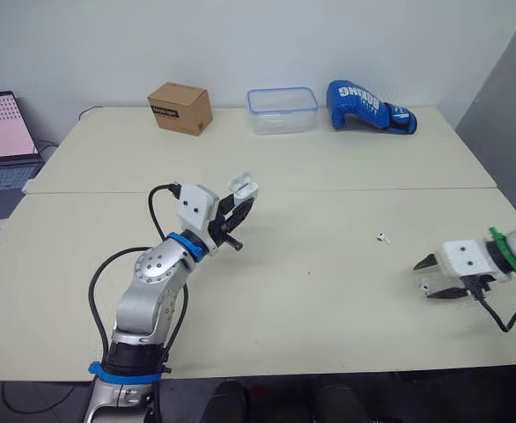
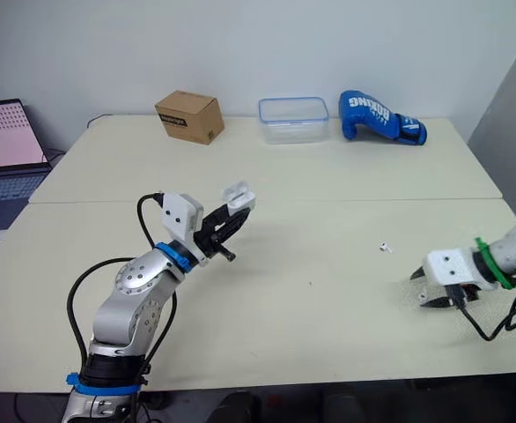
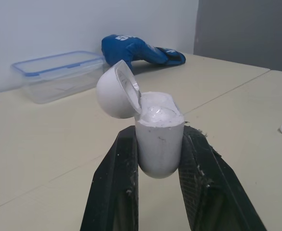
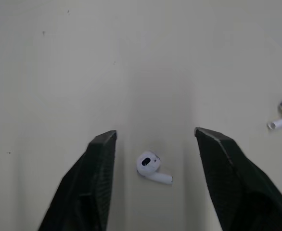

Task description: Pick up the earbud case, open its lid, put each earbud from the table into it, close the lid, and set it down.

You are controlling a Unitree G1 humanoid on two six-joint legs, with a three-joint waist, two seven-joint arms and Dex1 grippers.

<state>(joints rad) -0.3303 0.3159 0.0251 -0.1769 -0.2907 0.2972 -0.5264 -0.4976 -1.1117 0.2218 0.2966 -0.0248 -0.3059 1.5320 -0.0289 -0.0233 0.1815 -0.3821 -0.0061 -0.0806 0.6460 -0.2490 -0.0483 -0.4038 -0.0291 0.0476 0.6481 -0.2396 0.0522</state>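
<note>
- Left eye: left jaws clamp a smooth white earbud case (image 1: 244, 189).
- Left wrist: its domed lid (image 3: 116, 94) stands hinged open.
- Right wrist: right jaws spread wide, empty; a glossy earbud (image 4: 150, 167) lies between them on the tabletop (image 4: 59, 48).

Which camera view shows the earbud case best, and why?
The left wrist view: the earbud case stands upright, clamped in the left gripper, its lid hinged open and the inside visible. Both eye views show it as a small white shape in that gripper, lid open.
</note>
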